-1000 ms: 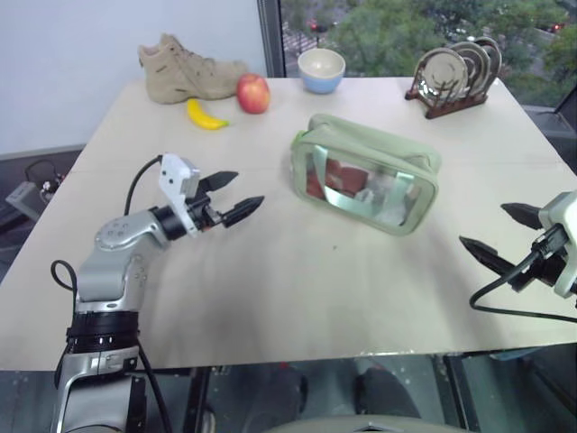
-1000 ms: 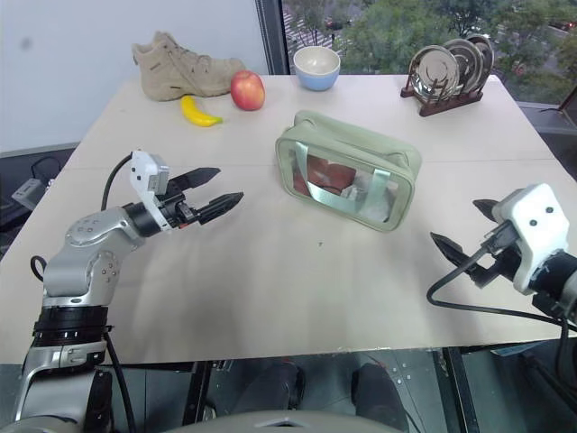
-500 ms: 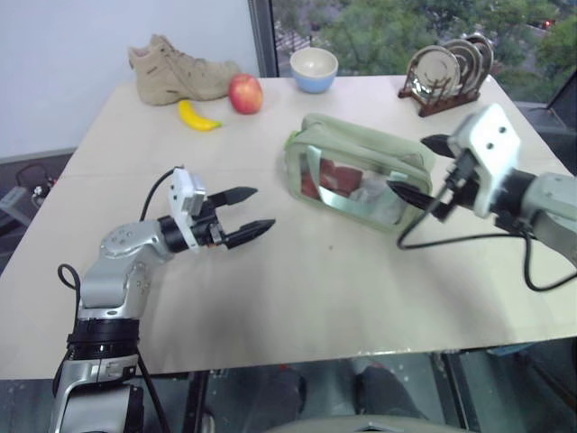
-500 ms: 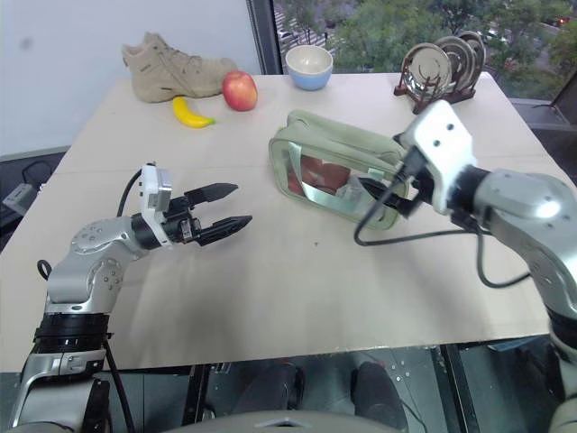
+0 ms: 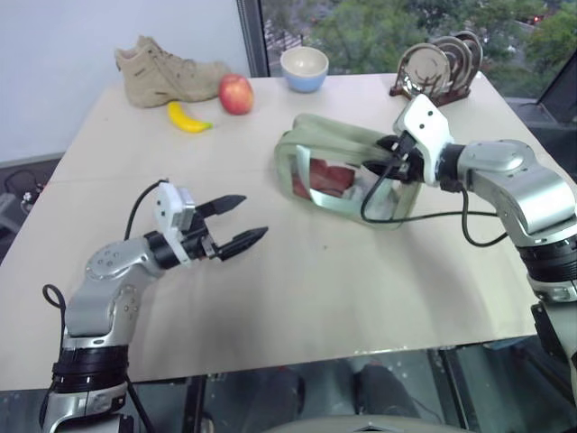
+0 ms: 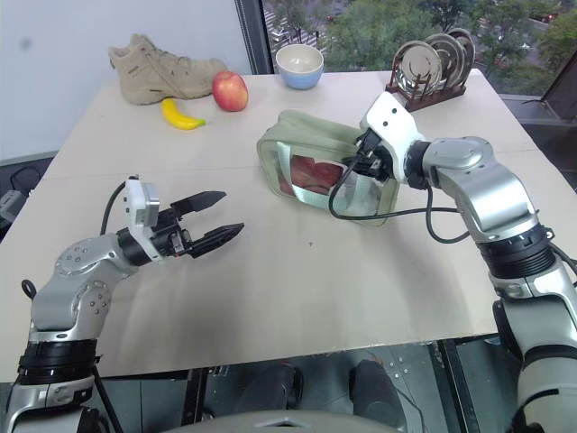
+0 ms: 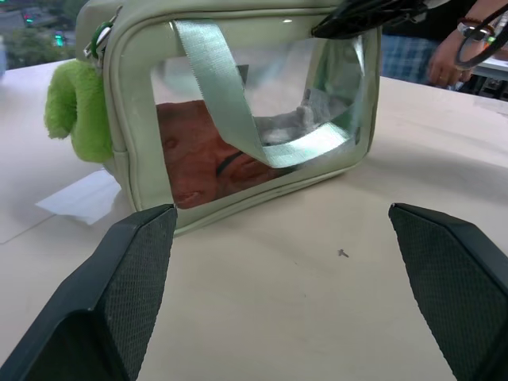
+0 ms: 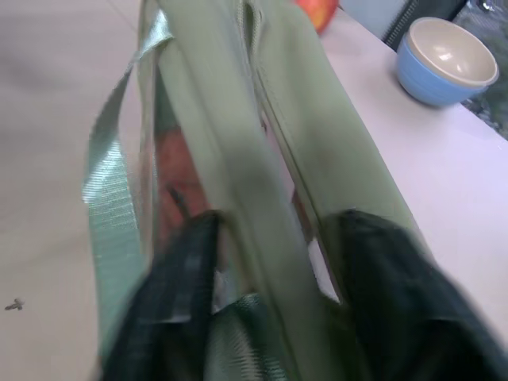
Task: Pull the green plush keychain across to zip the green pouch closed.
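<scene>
1. Your pouch [image 5: 347,171] stands in the middle of the surface [image 5: 315,289], nearer the far edge.
2. The keychain [image 7: 75,111] hangs at the pouch's end.
3. Your right gripper [image 6: 361,162] has a finger on each side of the pouch's top edge.
4. Your left gripper [image 5: 239,221] has wide fingers, holding nothing, well apart from the pouch.

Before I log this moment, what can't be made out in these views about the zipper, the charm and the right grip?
- Green plush keychain: in the left wrist view it hangs at one end of the green pouch; in the head views that end hides it.
- Zipper: the blurred right wrist view does not show how far it is closed.
- Right gripper: its fingers straddle the pouch's top; a firm pinch cannot be told.
- Reddish contents: unidentifiable through the window.
</scene>
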